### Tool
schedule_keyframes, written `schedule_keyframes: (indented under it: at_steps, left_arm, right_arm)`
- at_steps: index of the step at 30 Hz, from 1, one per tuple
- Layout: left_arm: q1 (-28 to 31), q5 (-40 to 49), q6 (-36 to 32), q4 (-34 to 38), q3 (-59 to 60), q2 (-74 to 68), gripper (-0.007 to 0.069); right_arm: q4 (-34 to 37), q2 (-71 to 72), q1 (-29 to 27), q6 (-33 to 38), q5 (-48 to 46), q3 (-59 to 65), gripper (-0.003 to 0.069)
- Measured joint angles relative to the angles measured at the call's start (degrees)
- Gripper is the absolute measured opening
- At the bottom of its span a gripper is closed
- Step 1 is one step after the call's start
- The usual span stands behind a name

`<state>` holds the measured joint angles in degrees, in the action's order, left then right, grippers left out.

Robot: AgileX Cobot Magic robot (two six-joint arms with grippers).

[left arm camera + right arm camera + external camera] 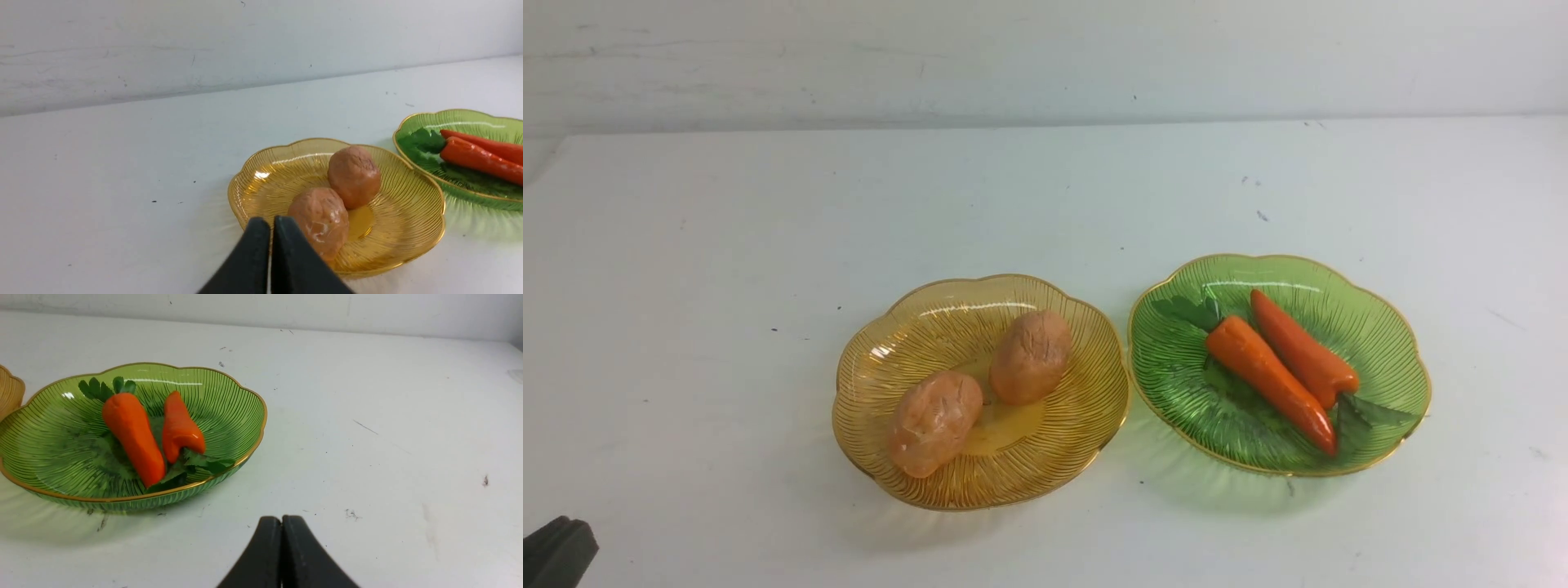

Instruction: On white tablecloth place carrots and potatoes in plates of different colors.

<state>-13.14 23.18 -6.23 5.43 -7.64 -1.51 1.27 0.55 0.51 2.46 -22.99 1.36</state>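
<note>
On the white tablecloth (727,245) stand two plates side by side. The amber-yellow plate (874,384) holds two potatoes (934,421) (1031,356). The green plate (1372,327) holds two carrots (1270,380) (1303,347) lying side by side. My left gripper (271,222) is shut and empty, just short of the yellow plate's (408,204) near rim, with the potatoes (320,218) (354,175) beyond it. Only a black corner of the left gripper (556,551) shows in the front view. My right gripper (282,520) is shut and empty over bare cloth, beside the green plate (49,437) with its carrots (132,433) (179,426).
A pale wall (1045,57) runs along the table's far edge. The cloth carries small dark specks (1262,216). The two plates nearly touch at their rims.
</note>
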Motion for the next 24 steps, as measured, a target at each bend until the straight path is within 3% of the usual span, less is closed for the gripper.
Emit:
schedule_keyframes:
  at_steps: [10, 18, 24]
  left_arm:
    - [3.1, -12.3, 2.7, -2.8, 9.0, 1.2, -0.0004]
    - [10.4, -7.0, 2.8, -3.5, 9.1, 2.2, -0.0004]
    - [9.7, -2.2, 2.8, -5.1, 9.2, 2.2, -0.0004]
  right_arm:
    - [0.0, 0.0, 0.0, 0.0, 0.0, 0.0, -0.0015]
    - [0.0, 0.0, 0.0, 0.0, 0.0, 0.0, -0.0015]
    - [0.0, 0.0, 0.0, 0.0, 0.0, 0.0, -0.0015]
